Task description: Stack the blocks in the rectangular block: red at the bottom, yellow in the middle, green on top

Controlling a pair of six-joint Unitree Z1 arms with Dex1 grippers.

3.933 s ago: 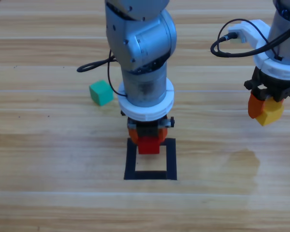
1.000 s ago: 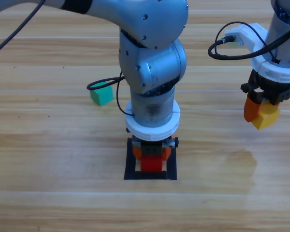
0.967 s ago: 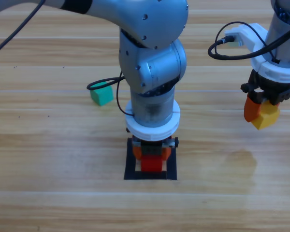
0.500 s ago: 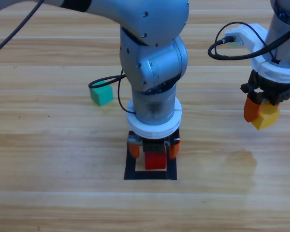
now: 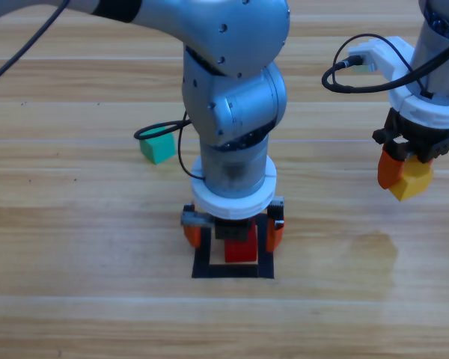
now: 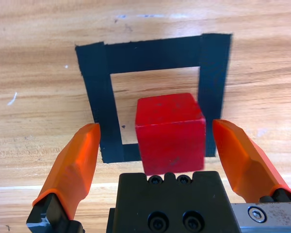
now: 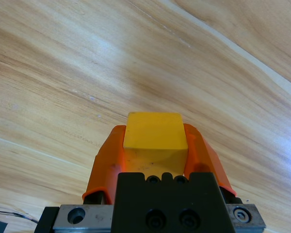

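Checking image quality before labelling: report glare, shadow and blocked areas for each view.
High view: left arm hides the far edge of the rectangular block; pale sheen bands on the table. Left wrist view: red cube evenly lit. Right wrist view: bright glare streak across the wood behind the yellow cube.

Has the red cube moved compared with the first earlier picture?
Yes. The red cube has moved toward the picture's bottom: earlier it overlapped the far edge of the black tape square, now it rests inside it, released by the open left gripper.
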